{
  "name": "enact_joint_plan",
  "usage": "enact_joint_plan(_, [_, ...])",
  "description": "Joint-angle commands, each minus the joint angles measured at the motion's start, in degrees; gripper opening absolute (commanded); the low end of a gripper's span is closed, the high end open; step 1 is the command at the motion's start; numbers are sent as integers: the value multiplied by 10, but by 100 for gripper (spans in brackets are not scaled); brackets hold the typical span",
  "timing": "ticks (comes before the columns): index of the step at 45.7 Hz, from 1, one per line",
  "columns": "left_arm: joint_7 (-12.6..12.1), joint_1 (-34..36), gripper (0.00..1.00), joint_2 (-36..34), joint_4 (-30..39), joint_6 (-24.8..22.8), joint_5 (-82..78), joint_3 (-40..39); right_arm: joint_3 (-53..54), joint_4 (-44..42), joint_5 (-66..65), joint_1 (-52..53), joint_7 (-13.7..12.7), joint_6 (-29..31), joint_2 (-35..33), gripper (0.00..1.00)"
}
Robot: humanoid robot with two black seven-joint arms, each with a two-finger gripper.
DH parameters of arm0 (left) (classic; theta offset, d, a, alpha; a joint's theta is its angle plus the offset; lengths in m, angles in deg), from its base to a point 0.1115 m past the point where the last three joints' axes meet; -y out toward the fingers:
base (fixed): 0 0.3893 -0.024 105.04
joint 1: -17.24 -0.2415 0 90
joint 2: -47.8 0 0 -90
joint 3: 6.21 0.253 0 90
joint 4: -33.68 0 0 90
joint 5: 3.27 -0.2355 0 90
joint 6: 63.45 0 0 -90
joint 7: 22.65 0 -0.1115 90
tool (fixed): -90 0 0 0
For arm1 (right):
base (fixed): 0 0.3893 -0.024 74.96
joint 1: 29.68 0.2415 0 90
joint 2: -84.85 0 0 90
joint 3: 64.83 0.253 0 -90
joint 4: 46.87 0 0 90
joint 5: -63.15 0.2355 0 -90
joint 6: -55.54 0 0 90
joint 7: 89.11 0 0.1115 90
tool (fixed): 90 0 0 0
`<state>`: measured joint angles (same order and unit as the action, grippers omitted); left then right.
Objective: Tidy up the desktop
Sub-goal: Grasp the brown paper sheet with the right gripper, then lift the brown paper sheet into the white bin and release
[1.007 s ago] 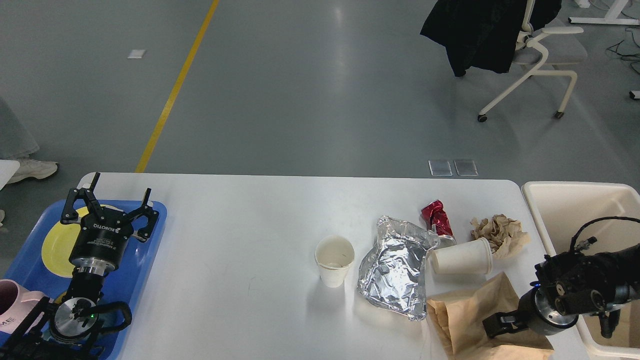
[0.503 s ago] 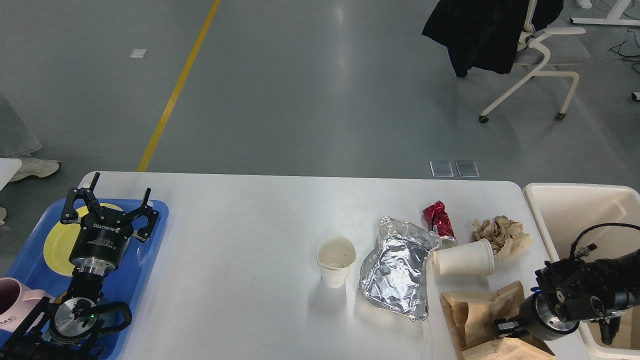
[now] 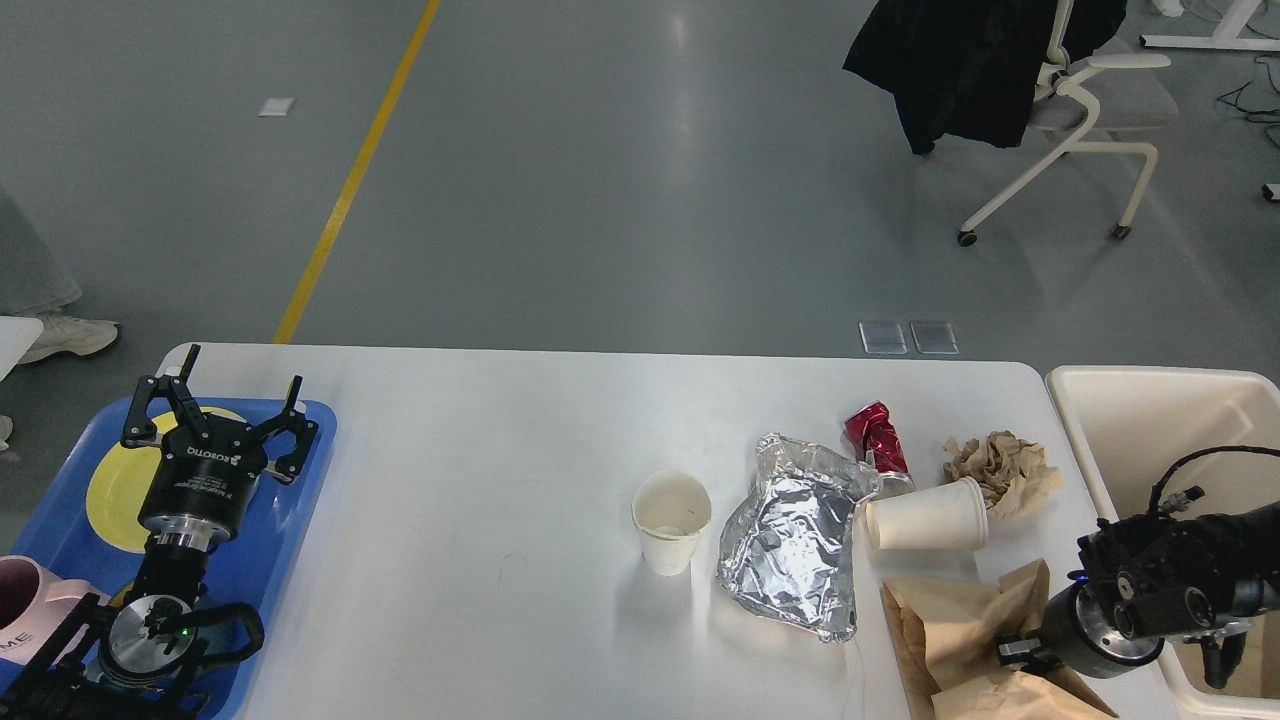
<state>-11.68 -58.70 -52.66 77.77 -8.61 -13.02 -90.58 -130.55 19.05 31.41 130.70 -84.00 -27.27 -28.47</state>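
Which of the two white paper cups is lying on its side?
The cup beside the crushed red can lies sideways; the other cup stands upright.

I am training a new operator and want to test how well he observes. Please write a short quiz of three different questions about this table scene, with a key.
1. True or false: both paper cups stand upright.
2. Which item lies between the upright cup and the cup on its side? A) crushed red can B) crumpled foil C) yellow plate
3. Fill in: the left gripper hovers, fingers spread, over the blue ____.

Key
1. False: one lies on its side on the desktop.
2. B, the foil.
3. Tray, which holds a yellow plate.
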Motion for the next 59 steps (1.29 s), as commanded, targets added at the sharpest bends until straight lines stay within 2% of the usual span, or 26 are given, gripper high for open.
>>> enact_joint_plan(1, [0,0,96,0,0,0,0,0,0,0,0,3,0,6,0,0])
enact_joint_plan(5, [0,0,96,-1,0,0,0,0,0,15,4,20,0,19,-8,0])
enact_joint_plan(9, [0,0,96,-1,0,0,0,0,-5,73,23,83,-4,49,-44,0])
enact_joint_plan(15, [0,0,96,0,-1,0,0,0,-41,169,69,218,-37,89,-78,0])
enact_joint_plan(23, [0,0,96,0,-1,1,0,0,-157,301,122,451,-39,100,-79,0])
enact_joint_plan(27, [0,0,96,0,0,0,0,0,-205,341,143,567,-39,143,-67,0])
enact_joint_plan(31, [0,0,96,0,-1,0,0,0,-229,341,167,633,-38,213,-61,0])
enact_joint_plan(34, [0,-1,96,0,-1,0,0,0,-237,341,171,649,-38,233,-48,0])
enact_joint_plan(47, [0,0,96,0,0,0,0,0,-260,316,172,647,-37,229,-55,0])
enact_joint_plan(51, [1,0,96,0,0,0,0,1,-278,253,173,620,-38,223,-96,0])
enact_joint_plan(59, [1,-1,96,0,-1,0,0,1,-250,47,169,453,-39,217,-201,0])
